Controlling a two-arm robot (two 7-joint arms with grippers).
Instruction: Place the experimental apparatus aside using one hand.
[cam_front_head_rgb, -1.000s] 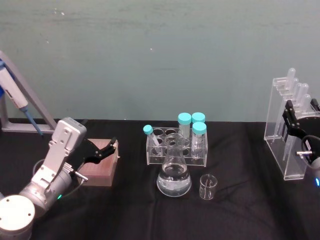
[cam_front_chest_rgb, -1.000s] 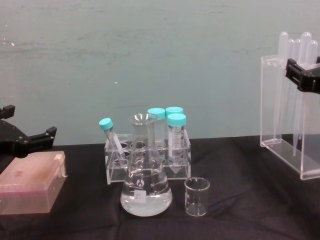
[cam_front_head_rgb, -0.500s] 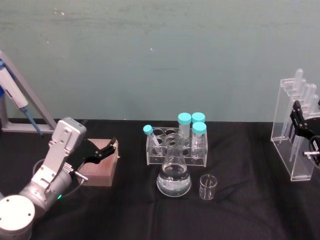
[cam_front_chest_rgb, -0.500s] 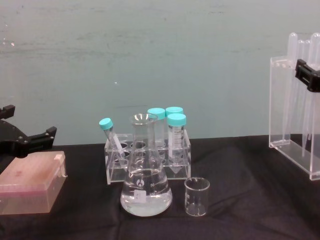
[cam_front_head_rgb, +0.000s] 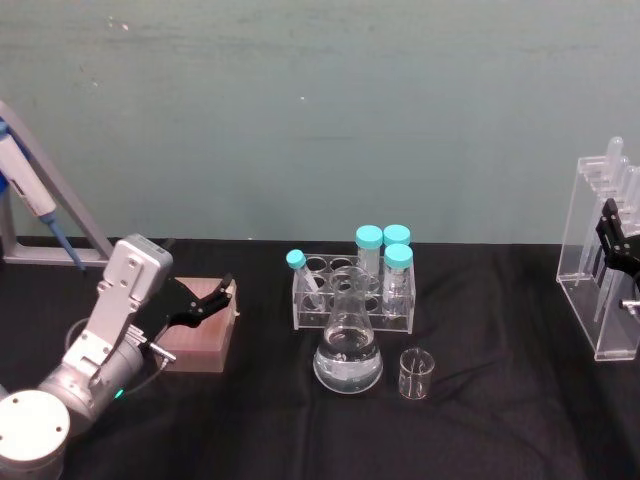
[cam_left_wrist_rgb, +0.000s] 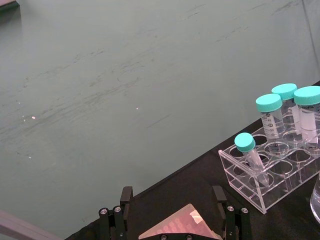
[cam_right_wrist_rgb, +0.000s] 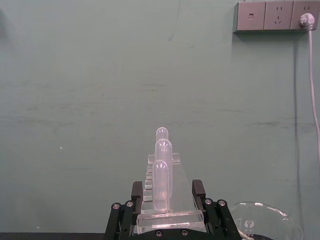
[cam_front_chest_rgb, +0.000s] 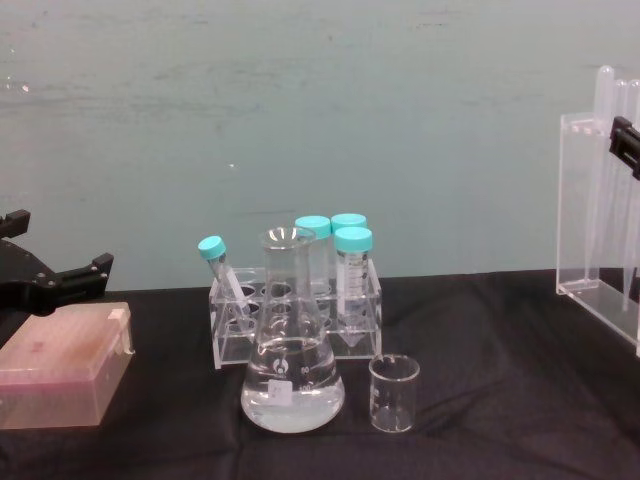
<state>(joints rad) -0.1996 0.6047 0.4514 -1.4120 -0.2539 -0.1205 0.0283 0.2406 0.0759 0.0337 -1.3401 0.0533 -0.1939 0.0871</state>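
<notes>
Rightward since a second ago went the tall clear acrylic pipette stand, pinched by the black right gripper at the right edge of the black table; the left gripper hovered spread above a pink box at the left

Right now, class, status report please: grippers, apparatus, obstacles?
Right gripper shut on pipette stand, far right. Left gripper open above pink box, parked. Flask, beaker centre table, not yet moved. Tube rack close behind flask.
</notes>
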